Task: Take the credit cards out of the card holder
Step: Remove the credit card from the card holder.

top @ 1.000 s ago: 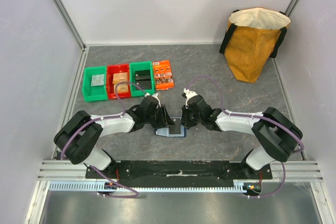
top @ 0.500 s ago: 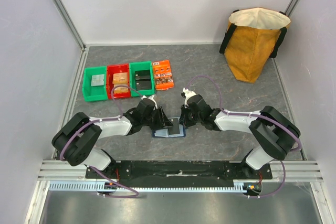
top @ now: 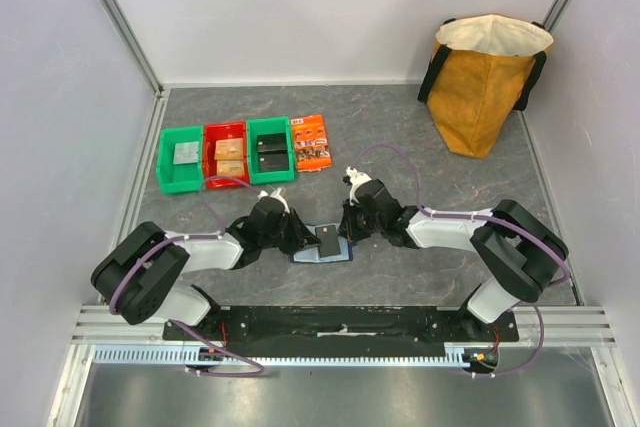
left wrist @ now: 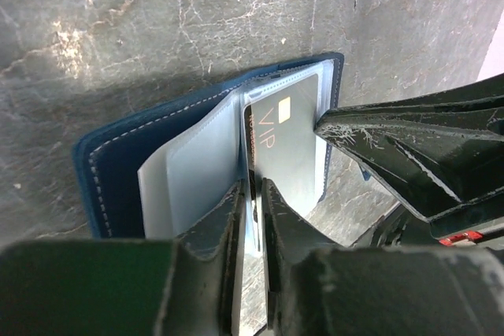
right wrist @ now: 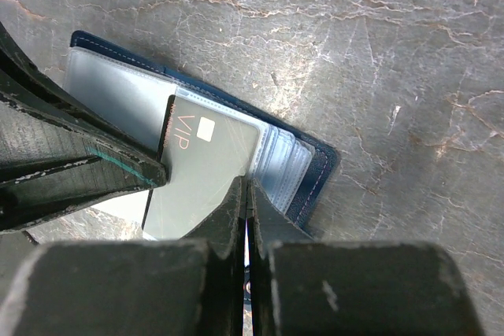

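Observation:
The navy card holder [top: 308, 257] lies open on the table between my two grippers, its clear sleeves fanned out [left wrist: 189, 179] [right wrist: 319, 171]. A dark grey credit card [top: 327, 240] marked VIP sticks partly out of a sleeve [left wrist: 287, 147] [right wrist: 205, 171]. My left gripper [top: 303, 237] [left wrist: 252, 210] is shut on the card's left edge. My right gripper [top: 345, 230] [right wrist: 247, 194] is shut at the card's opposite edge, on a thin clear sleeve. Tan-gold cards show in the red bin.
Green [top: 180, 157], red [top: 227, 152] and green [top: 270, 149] bins stand in a row at the back left, with an orange printed packet [top: 311, 142] beside them. A yellow bag [top: 485, 82] stands at the back right. Metal rails edge the table.
My left gripper has dropped lower and drawn back to the left. The grey card now shows further out of the sleeve. The right gripper has barely shifted.

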`<state>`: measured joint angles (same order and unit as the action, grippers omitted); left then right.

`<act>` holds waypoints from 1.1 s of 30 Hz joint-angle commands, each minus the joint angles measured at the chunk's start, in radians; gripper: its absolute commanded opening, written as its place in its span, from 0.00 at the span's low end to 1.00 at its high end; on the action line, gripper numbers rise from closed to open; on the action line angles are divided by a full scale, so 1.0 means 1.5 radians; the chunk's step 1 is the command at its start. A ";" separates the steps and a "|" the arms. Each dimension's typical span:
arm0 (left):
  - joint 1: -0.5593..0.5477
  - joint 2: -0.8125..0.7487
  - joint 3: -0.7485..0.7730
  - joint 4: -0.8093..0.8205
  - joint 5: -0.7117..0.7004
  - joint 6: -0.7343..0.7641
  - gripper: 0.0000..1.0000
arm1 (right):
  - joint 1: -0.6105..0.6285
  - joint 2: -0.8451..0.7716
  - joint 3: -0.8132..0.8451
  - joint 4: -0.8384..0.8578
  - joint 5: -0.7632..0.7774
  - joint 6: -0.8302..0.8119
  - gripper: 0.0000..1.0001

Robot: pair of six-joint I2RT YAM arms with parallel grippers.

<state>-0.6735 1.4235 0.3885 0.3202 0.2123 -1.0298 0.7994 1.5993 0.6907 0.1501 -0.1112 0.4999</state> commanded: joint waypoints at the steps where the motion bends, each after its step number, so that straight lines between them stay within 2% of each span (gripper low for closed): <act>1: 0.006 -0.027 -0.022 0.038 -0.011 -0.030 0.15 | 0.004 0.037 -0.013 -0.085 0.009 -0.019 0.00; 7: 0.011 -0.031 -0.047 0.078 0.000 -0.051 0.02 | 0.004 0.041 -0.011 -0.090 0.014 -0.020 0.00; 15: 0.019 -0.051 -0.075 0.092 0.008 -0.062 0.02 | -0.004 0.037 -0.013 -0.099 0.041 -0.015 0.00; 23: 0.022 -0.083 -0.080 0.048 -0.004 -0.050 0.02 | -0.008 0.025 -0.009 -0.099 0.032 -0.009 0.00; 29: 0.022 -0.072 -0.071 0.040 -0.002 -0.041 0.02 | -0.006 -0.039 -0.002 -0.087 0.004 -0.001 0.10; 33: 0.022 -0.063 -0.067 0.039 0.000 -0.038 0.02 | -0.007 -0.060 0.011 -0.075 -0.027 -0.009 0.12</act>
<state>-0.6453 1.3212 0.2752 0.3908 0.2131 -1.0927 0.7937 1.5524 0.6968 0.0616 -0.1177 0.5034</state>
